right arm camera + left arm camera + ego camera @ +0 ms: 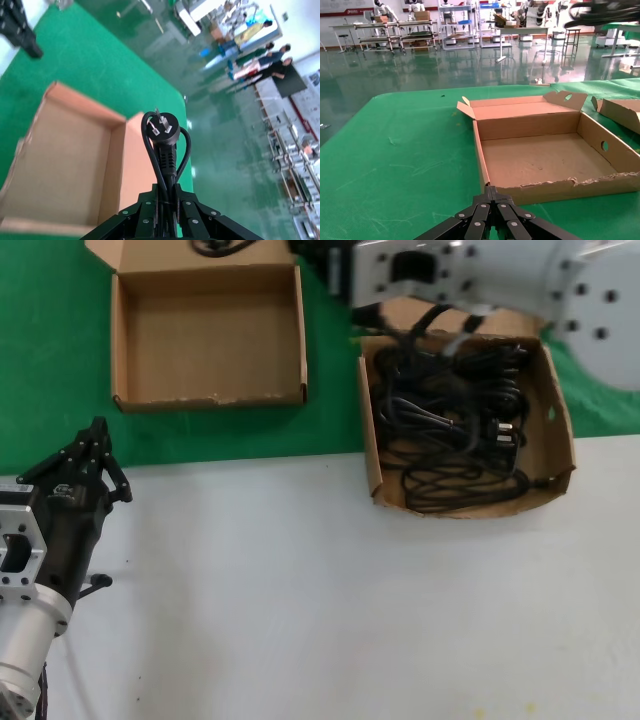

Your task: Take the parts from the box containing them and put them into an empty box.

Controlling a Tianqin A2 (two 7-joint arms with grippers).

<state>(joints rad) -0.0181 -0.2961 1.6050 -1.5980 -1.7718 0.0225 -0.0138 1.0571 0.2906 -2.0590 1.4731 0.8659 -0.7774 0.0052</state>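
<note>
Above the empty box, the right claw clamps a power cord below its plug.
Remaining cords fill the taller box beside it; left claw, pinched closed, waits near the empty box's front wall.

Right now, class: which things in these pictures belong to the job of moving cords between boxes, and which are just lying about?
Belong to the job:
- cords, tangled in the full box
- empty box
- right gripper, shut on a cord with its plug sticking up
- left gripper, waiting on the near side of the empty box

Just lying about:
- green mat
- white table
</note>
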